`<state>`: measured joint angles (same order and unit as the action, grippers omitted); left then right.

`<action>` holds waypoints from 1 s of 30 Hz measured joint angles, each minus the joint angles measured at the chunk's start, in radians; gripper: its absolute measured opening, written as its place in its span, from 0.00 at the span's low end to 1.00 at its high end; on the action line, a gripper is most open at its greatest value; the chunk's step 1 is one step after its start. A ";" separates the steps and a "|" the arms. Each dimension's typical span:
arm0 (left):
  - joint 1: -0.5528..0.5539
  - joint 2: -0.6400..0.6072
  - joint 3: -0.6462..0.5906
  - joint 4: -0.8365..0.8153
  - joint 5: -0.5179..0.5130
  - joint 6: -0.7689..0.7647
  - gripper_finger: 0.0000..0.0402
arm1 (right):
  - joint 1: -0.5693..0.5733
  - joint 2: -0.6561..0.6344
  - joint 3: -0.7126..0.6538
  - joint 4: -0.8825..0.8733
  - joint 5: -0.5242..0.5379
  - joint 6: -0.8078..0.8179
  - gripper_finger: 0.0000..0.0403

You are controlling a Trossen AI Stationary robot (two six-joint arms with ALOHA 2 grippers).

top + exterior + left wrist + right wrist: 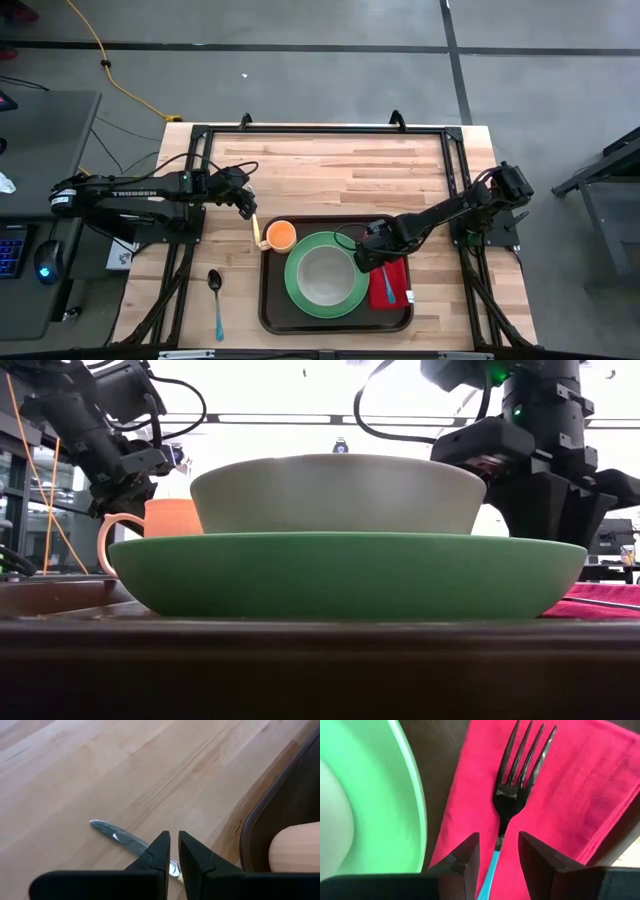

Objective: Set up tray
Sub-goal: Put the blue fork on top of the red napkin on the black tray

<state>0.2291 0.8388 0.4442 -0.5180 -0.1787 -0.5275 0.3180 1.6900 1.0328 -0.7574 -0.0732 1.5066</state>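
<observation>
While the tray [272, 312] lies at the near middle of the wooden tabletop [350, 170], 4 things are seen on it: a green plate [296, 290] with a pale bowl [325, 275] set in it, an orange cup [281, 236] at the tray's far left corner, and a magenta napkin [396, 283] along its right side. A fork [515, 790] with a dark head and a blue handle is laid on the napkin, its tines pointing away from the right wrist camera.

The right pincer [498, 855] is held low over the napkin, just beside the plate's right rim, with its fingers apart and the fork's handle seen between them (whether they touch it cannot be told). The left pincer [174, 851] is placed just off the tray's far left corner, beside the cup, and is held open above a knife [120, 838], whose shiny blade is seen reaching out over the bare wood. A blue-handled spoon [216, 300] is left on the tabletop, apart from the tray on its left.
</observation>
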 joint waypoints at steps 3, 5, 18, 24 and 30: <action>0.000 0.000 0.000 0.000 -0.007 0.000 0.17 | 0.000 0.020 0.000 0.012 -0.015 -0.008 0.28; 0.000 0.000 0.000 0.000 -0.007 0.000 0.17 | 0.000 0.034 -0.002 0.043 -0.037 -0.008 0.28; 0.000 0.000 0.000 0.000 -0.007 -0.001 0.17 | 0.003 0.034 -0.002 0.023 -0.030 -0.018 0.28; 0.000 0.000 0.000 0.000 -0.006 -0.001 0.17 | 0.003 0.034 -0.002 0.001 -0.024 -0.024 0.28; 0.000 0.000 0.000 0.000 -0.006 -0.001 0.17 | 0.003 0.034 -0.001 0.003 -0.021 -0.024 0.28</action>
<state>0.2292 0.8391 0.4442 -0.5176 -0.1849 -0.5285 0.3206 1.7245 1.0317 -0.7546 -0.0940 1.4828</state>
